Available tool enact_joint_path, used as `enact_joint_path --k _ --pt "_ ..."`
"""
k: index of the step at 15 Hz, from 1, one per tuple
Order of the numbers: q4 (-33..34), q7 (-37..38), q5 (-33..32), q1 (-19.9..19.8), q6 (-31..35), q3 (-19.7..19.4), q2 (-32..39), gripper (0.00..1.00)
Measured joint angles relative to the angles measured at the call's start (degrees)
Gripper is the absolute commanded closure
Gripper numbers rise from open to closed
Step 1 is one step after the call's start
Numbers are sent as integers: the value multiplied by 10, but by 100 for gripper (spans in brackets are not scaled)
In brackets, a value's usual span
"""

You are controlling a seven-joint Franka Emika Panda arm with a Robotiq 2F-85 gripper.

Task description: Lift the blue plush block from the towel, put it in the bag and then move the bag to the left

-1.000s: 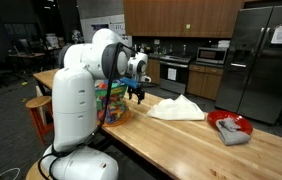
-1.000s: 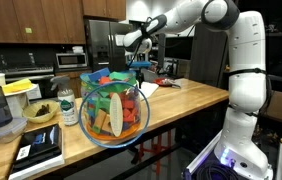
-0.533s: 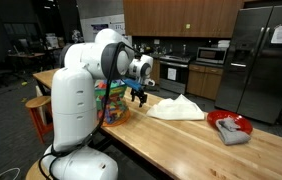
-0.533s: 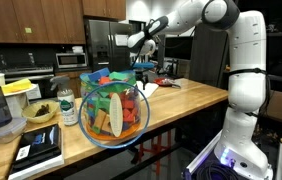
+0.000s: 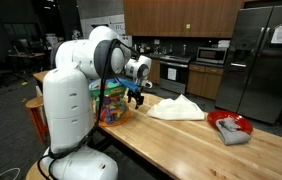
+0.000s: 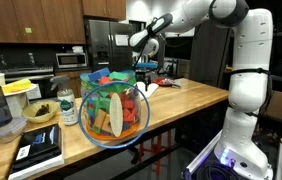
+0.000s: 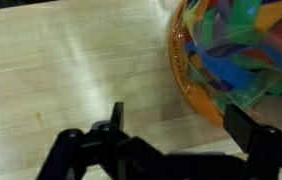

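The see-through bag (image 5: 112, 106) with a green upper edge and bright coloured pieces stands on the wooden table, partly behind the robot's body. It fills the foreground in an exterior view (image 6: 111, 108) and the upper right of the wrist view (image 7: 236, 50). My gripper (image 7: 181, 125) is open and empty, hovering above bare wood just beside the bag's rim; it shows in both exterior views (image 5: 134, 93) (image 6: 146, 68). The rumpled white towel (image 5: 176, 108) lies further along the table, with no blue lump on it. I cannot pick out the blue plush block among the bag's pieces.
A red dish with a small grey cloth (image 5: 231, 128) on it sits near the table's far end. Bowls, a blender and a tablet (image 6: 36, 145) stand on a counter beside the bag. Fridge and cabinets are behind. The wooden tabletop (image 5: 181, 138) runs between bag and dish.
The arm's shoulder and upper links have turned slightly. The gripper has shifted only a little and stays open beside the bag; bag and towel have not moved.
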Motion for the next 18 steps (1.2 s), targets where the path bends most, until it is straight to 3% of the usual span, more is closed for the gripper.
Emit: enact_joint_path --k 10,18 --pt "12 -5 1 12 -1 21 -6 0" --pt "80 6 1 38 -14 42 33 0"
